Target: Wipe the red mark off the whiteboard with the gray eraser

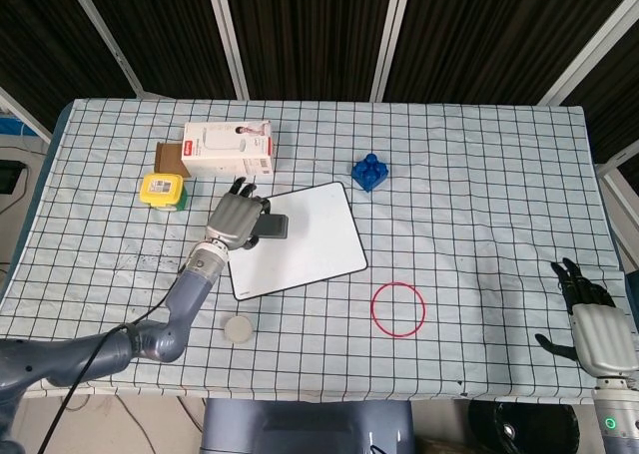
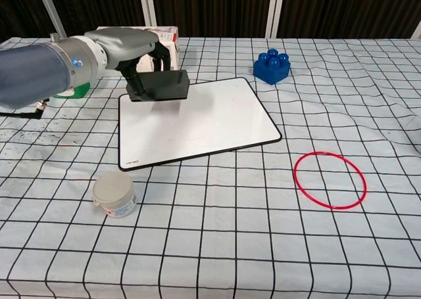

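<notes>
Left hand [image 2: 131, 49]: grips the gray eraser [image 2: 160, 87] from above, fingers curled over its far edge; eraser sits over the whiteboard's far-left corner, whether touching or just above cannot be told
Right hand [image 1: 594, 324]: at the 4 o'clock edge of the head view, off the table, holding nothing, fingers spread
Whiteboard [image 2: 197, 125]: flat on the checked tablecloth [image 2: 368, 95], black-rimmed, slightly rotated; surface reads white, only a faint trace near the middle, no clear red mark visible
White box [image 1: 229, 147]: at 12 o'clock from the left hand, lying flat, a brown box just beside it on its 9 o'clock side
Yellow-lidded container [image 1: 163, 190]: at 9 o'clock from the eraser, near the hand
Blue brick [image 2: 272, 66]: at 1 o'clock from the board, apart from it
Red ring [image 2: 329, 179]: at 4 o'clock from the board, flat on the cloth
Small round jar [image 2: 114, 195]: at 7 o'clock from the board, near its corner
</notes>
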Controlling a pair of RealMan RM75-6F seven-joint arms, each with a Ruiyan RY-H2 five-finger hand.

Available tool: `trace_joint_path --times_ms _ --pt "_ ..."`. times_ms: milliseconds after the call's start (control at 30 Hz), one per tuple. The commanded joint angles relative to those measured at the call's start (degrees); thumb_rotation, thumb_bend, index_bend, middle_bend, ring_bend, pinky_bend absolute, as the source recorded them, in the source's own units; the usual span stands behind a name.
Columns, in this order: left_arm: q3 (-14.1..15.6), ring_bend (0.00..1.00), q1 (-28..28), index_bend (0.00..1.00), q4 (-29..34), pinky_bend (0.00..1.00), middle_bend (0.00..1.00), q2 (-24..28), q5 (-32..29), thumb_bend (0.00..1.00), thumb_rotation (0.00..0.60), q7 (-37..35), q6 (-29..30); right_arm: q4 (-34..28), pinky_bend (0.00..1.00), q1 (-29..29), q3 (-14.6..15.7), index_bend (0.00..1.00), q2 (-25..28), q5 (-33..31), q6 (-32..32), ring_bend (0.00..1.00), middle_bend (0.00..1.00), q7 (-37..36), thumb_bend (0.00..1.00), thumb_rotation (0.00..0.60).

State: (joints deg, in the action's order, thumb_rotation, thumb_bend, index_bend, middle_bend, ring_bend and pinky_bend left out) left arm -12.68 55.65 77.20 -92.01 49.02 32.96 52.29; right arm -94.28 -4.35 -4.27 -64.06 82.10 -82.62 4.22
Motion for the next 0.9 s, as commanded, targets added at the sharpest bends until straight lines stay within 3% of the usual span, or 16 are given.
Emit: trace_joint_path --times_ms 33,267,500,667,900 --pt "1.01 0.13 -2.19 0.43 6.95 0.07 0.49 6.50 1.60 0.25 0.600 0.76 1.96 -0.06 0.21 0.00 0.06 0.00 0.00 0.12 -0.03 0.18 0.05 0.09 0.04 0.600" --pt "4.70 0.13 -6.02 0.43 15.02 0.07 0.49 15.35 5.28 0.25 0.600 0.56 3.90 -0.32 0.21 0.10 0.09 0.00 -0.02 0.23 -0.30 0.18 0.05 0.48 0.04 0.600" --pt "7.96 0.13 -11.83 0.43 17.46 0.07 0.49 21.36 12.15 0.25 0.600 -7.04 7.15 -0.42 0.21 0.13 0.07 0.00 0.00 0.15 -0.33 0.18 0.05 0.60 0.04 0.600" --pt "11.46 0.13 -15.85 0.43 13.73 0.07 0.49 23.26 17.30 0.25 0.600 -12.04 8.62 -0.44 0.21 0.12 0.11 0.00 0.03 0.20 -0.25 0.18 0.05 0.40 0.04 0.600" --pt "12.81 0.13 -17.85 0.43 5.15 0.07 0.49 20.44 18.37 0.25 0.600 -17.51 6.40 -0.55 0.21 0.19 0.17 0.00 -0.01 0.40 -0.48 0.18 0.05 0.59 0.04 0.600"
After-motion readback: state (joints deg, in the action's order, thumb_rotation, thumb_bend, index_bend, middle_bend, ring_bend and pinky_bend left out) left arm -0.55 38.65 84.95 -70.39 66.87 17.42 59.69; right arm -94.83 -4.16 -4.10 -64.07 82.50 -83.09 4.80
